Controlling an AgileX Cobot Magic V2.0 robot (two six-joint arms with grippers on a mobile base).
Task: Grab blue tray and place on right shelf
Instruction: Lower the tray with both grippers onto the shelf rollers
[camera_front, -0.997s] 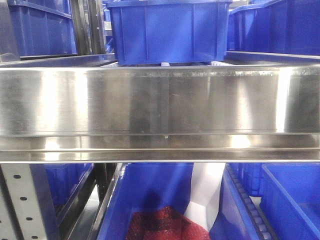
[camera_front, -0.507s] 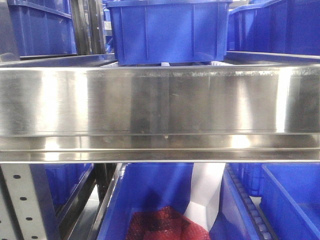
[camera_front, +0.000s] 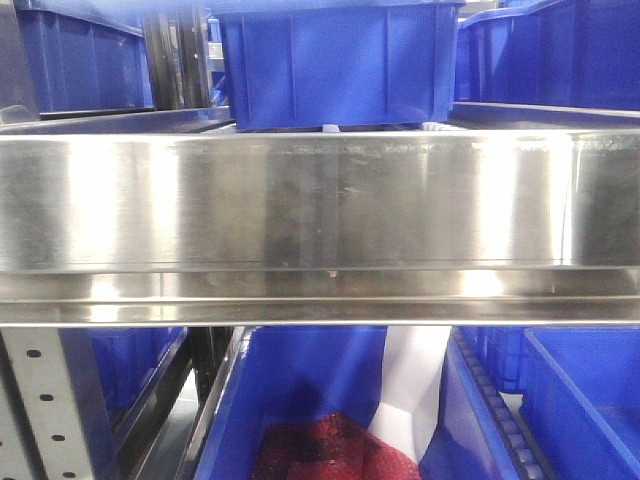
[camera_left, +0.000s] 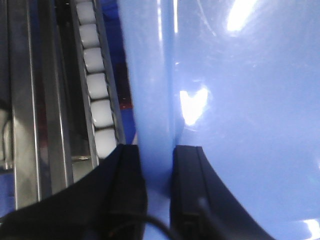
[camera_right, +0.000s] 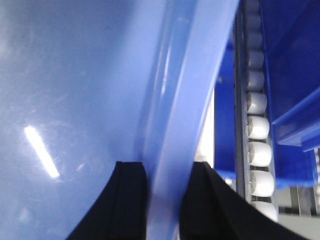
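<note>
The blue tray (camera_left: 240, 100) fills most of the left wrist view, glossy and pale blue. My left gripper (camera_left: 157, 172) is shut on its left rim, one black finger on each side of the rim. In the right wrist view the blue tray (camera_right: 75, 75) shows again, and my right gripper (camera_right: 167, 187) is shut on its right rim the same way. The right shelf (camera_front: 320, 200) spans the front view as a broad brushed-steel lip. The tray's edge shows along the top of the front view, but the grippers do not appear there.
A deep blue bin (camera_front: 340, 60) stands on the shelf level above the lip. Below it, another deep bin (camera_front: 300, 390) holds red mesh (camera_front: 320, 450). White roller tracks (camera_left: 97, 85) (camera_right: 257, 130) run beside the tray on both sides, and a dark blue bin (camera_right: 292, 75) lies right of the right one.
The bright reflections on the steel lip have shifted slightly. The red mesh in the lower bin has grown darker, as if shaded. The bins and the shelf have not moved.
</note>
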